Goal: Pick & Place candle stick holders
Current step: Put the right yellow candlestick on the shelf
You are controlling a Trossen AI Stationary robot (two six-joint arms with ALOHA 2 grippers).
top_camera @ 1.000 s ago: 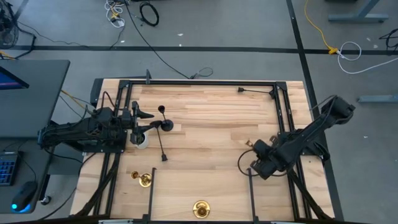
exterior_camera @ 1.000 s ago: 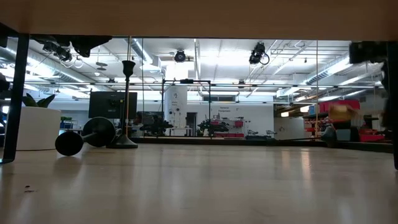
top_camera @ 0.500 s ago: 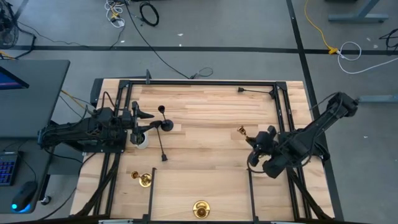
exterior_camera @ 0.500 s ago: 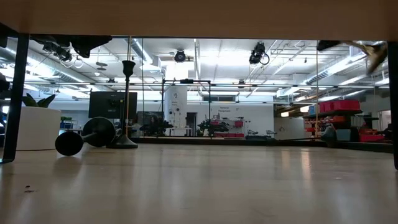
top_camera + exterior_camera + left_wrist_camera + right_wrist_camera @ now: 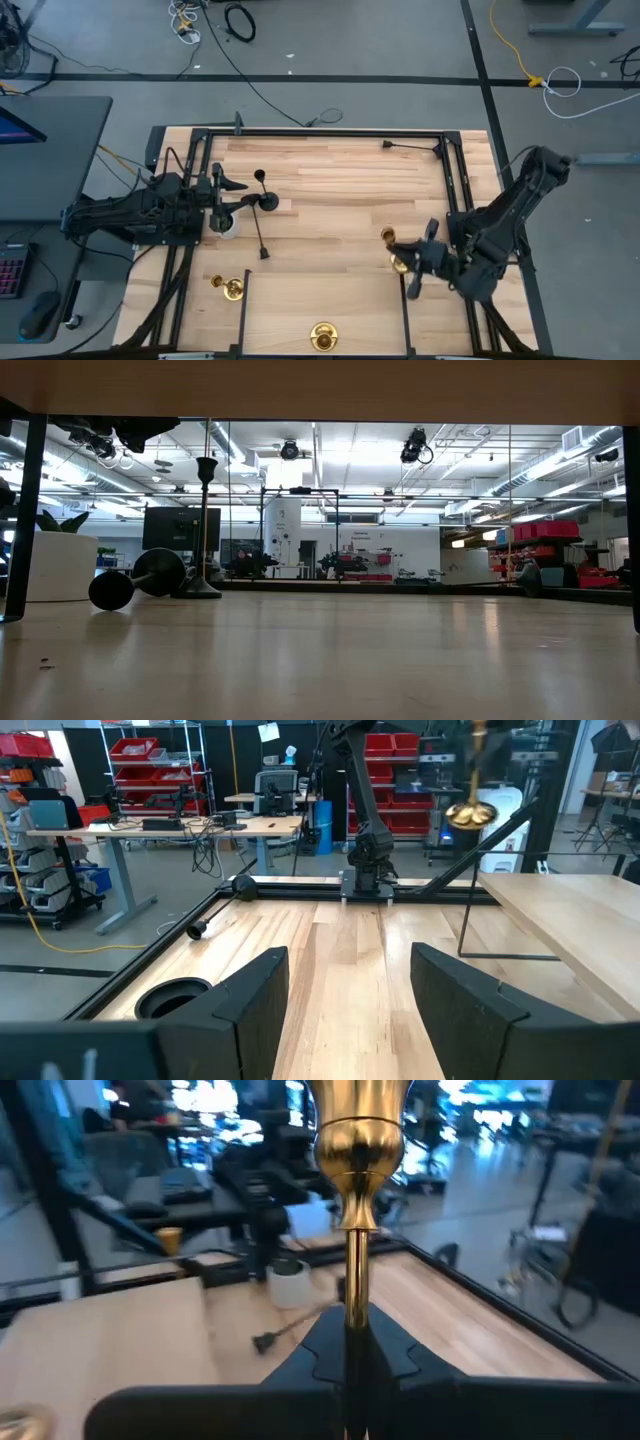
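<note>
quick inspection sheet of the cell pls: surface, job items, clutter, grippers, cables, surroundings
Surface: wooden table, dark frame rails along its edges.
Job's things: brass holder clamped by its stem; two brass holders on the near edge; one black holder upright, one lying on its side; a long black one lies flat.
Clutter: small white pot beside the left arm.
Grippers: right gripper shut on the brass holder, raised over the table's right side; left gripper open, empty, at the left edge.
Cables: loose cables on the floor beyond the table.
Surroundings: desks, red bins, a monitor.
</note>
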